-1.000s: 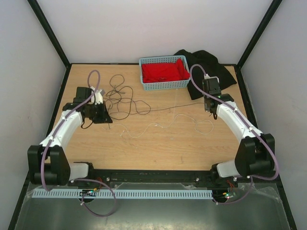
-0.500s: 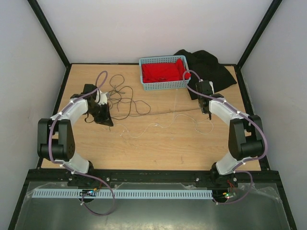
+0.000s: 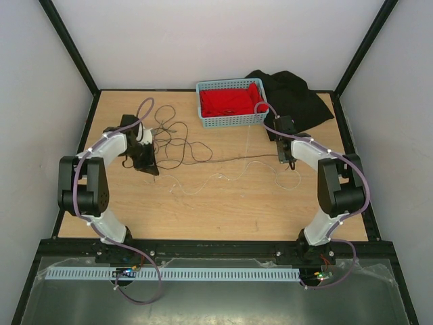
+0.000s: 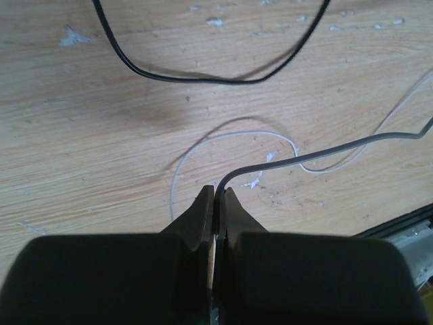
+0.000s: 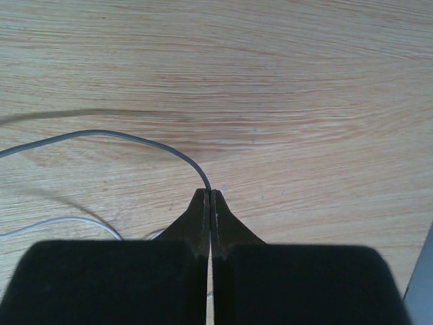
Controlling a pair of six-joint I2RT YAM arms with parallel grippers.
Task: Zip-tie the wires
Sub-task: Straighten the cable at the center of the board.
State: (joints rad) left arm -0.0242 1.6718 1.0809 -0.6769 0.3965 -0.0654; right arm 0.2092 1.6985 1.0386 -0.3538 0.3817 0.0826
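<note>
Fingers [image 4: 197,220] of the left gripper [image 4: 216,202] are pressed together, and they pinch one thin dark strand. That strand bends away to the right over the light brown wooden table [image 4: 81,135]. Fingers [image 5: 197,223] of the right gripper [image 5: 209,198] are pressed together too. They pinch a thin grey strand that curves off to the left.

From the top view I count two arms, two grippers, one basket and two cloths. The wires [image 3: 172,139] are thin, long and bendy. Most are black and a few are whitish. They curl over each other so much that I cannot count them. The black loops lie on the left half of the table [image 3: 223,210], just beside the left gripper [image 3: 153,170]. The whitish ones wiggle across the middle. One dark strand runs almost straight across the table from one gripper to the other.

One blue plastic basket [image 3: 232,123] with holes in its walls sits at the far edge of the table. One bright red cloth [image 3: 230,101] lies inside it. One soft black cloth [image 3: 298,98] lies on the table, touching the right side of the basket.

Both arms are bent with their elbows up high. Both reach forward and point their fingers down at the table. The right gripper [image 3: 291,164] is near the front right corner of the basket. The two grippers are well apart.
</note>
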